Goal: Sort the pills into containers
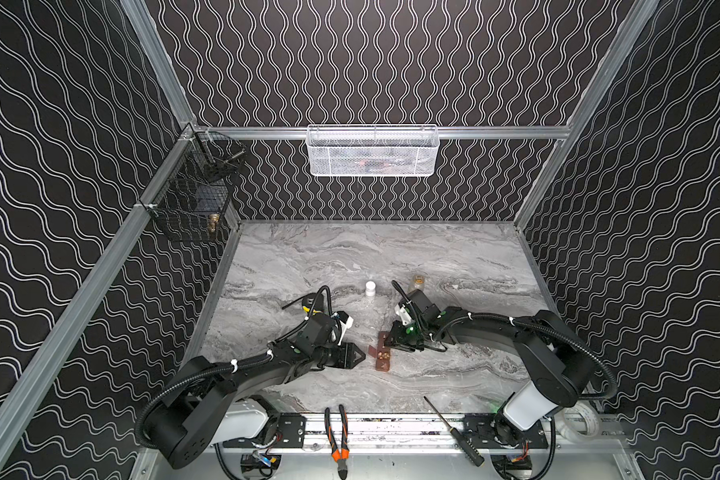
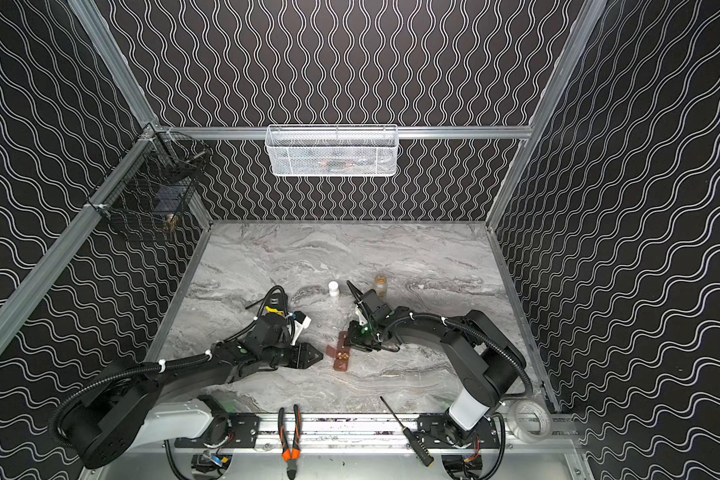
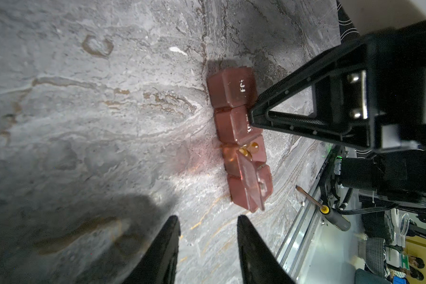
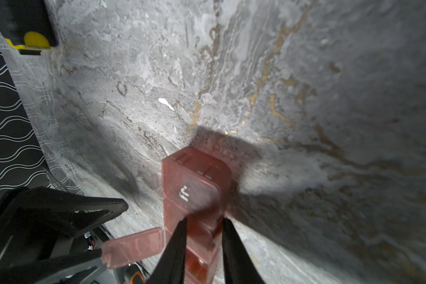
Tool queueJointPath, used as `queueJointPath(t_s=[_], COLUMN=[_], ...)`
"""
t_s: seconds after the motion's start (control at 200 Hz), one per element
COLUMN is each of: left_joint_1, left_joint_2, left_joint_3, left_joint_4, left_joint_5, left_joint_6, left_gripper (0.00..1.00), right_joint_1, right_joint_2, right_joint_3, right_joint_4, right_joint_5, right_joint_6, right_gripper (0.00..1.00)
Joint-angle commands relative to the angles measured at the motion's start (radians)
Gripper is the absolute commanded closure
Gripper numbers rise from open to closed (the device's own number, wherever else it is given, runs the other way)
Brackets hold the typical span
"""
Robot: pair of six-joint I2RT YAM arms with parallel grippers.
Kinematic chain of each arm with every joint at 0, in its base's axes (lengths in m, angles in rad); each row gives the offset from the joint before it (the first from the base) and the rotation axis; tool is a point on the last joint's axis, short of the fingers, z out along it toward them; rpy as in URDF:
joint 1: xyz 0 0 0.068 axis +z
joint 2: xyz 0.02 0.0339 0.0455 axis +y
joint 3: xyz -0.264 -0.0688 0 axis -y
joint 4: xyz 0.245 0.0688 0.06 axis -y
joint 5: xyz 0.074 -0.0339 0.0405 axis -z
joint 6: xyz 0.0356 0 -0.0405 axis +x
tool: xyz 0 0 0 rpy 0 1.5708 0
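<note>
The containers [image 1: 382,360] [image 2: 341,360] are a reddish-brown strip of four lidded compartments lying mid-table. One compartment is open, its lid [image 4: 133,247] standing up, tilted outward, with amber pills [image 3: 248,150] inside. My right gripper [image 4: 204,220] [image 1: 387,343] is down over the neighbouring compartment, shut on its sides. My left gripper [image 3: 208,218] [image 1: 363,356] hovers a little to the left of the strip, open, with only bare table between its fingers. The end compartment [image 4: 194,179] stays closed.
A white cap [image 1: 370,288] and a clear bottle [image 1: 417,283] with amber contents stand behind the arms. Pliers [image 1: 336,432] and a screwdriver [image 1: 454,432] lie on the front rail. A white mesh basket [image 1: 373,149] and a black wire basket [image 1: 192,195] hang on the walls.
</note>
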Motion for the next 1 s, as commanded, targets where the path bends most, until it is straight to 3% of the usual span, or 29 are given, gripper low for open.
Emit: queueJointPath(t_s=[0.0, 0.996], left_joint_1=[0.000, -0.077], left_joint_2=[0.016, 0.147], left_joint_3=[0.016, 0.106], left_joint_4=[0.057, 0.123], left_joint_5=[0.025, -0.025], left_joint_6=[0.004, -0.009], left_gripper=[0.57, 0.58], right_joint_1=[0.003, 0.008], right_joint_2=[-0.001, -0.011], right_joint_3=[0.006, -0.009], right_joint_4=[-0.024, -0.004], right_joint_5=[0.023, 0.012], right_joint_6=[-0.009, -0.005], right_gripper=[0.74, 0.74])
